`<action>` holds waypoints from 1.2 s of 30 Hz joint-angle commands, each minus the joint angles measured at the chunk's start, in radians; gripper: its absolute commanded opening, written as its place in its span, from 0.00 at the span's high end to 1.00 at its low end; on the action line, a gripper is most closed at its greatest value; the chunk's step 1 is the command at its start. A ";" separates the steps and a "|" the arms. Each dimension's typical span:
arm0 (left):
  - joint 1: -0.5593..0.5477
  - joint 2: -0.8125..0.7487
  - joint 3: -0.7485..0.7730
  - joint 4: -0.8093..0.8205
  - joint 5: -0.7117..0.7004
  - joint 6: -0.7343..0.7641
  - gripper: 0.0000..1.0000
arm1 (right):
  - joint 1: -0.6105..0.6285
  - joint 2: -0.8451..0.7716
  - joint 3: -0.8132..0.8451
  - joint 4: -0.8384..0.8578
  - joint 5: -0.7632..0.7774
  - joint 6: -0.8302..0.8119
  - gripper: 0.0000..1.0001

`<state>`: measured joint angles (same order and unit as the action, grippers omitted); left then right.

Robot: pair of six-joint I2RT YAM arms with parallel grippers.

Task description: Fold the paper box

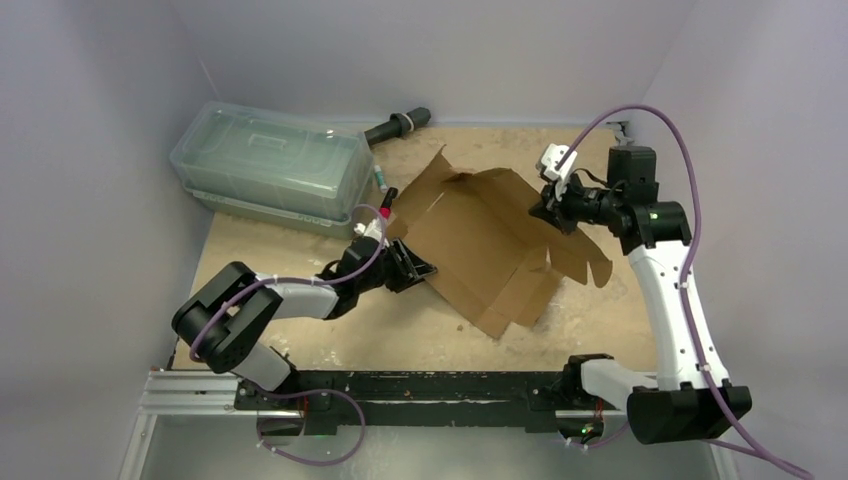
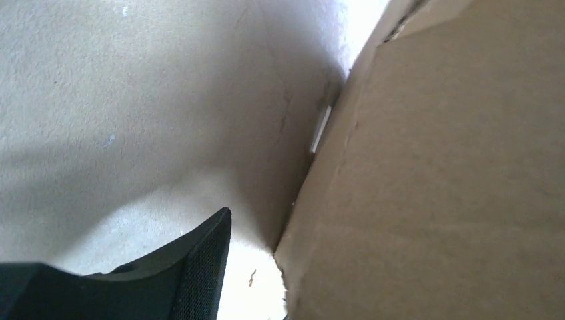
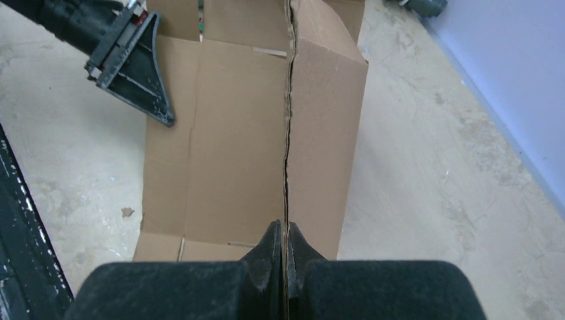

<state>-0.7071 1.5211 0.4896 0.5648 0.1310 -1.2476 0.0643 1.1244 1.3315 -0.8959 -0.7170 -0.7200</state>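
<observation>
The paper box [image 1: 480, 240] is a brown cardboard sheet with flaps, partly lifted off the table in the middle. My right gripper [image 1: 548, 205] is shut on its far right edge. In the right wrist view the jaws [image 3: 285, 233] pinch the sheet edge-on, and the paper box [image 3: 233, 153] runs away from them. My left gripper [image 1: 410, 265] sits low at the sheet's left edge with its jaws apart. In the left wrist view one black finger [image 2: 200, 267] shows at the lower left, the paper box [image 2: 440, 187] fills the right, and the other finger is hidden behind it.
A clear greenish lidded container [image 1: 265, 165] stands at the back left. A black handle-like tool [image 1: 398, 125] lies by the back wall. The arm rail [image 1: 400, 385] runs along the near edge. Walls close in the left, back and right sides.
</observation>
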 commanded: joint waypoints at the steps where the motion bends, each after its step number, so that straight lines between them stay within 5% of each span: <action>1: 0.077 -0.001 -0.036 0.169 0.244 0.138 0.54 | 0.007 0.001 -0.031 0.044 0.011 0.024 1.00; 7: 0.135 -0.155 -0.067 0.083 0.324 0.200 0.46 | 0.007 0.023 -0.034 0.073 0.048 0.034 1.00; 15: 0.162 -0.485 0.076 -0.579 0.169 0.472 0.40 | 0.005 0.050 -0.012 0.110 0.059 0.043 1.00; 21: 0.164 -0.656 0.124 -0.849 -0.052 0.524 0.59 | 0.005 0.069 -0.010 0.122 0.069 0.047 1.00; 30: 0.164 -0.677 0.054 -0.849 -0.088 0.517 0.95 | 0.005 0.077 -0.029 0.117 0.088 0.043 1.00; 36: 0.163 -0.582 -0.034 -0.642 0.040 0.486 1.00 | 0.005 0.077 -0.036 0.114 0.073 0.045 1.00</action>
<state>-0.5499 0.8658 0.5140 -0.2451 0.0753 -0.7475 0.0654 1.2053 1.3003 -0.7918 -0.6415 -0.6907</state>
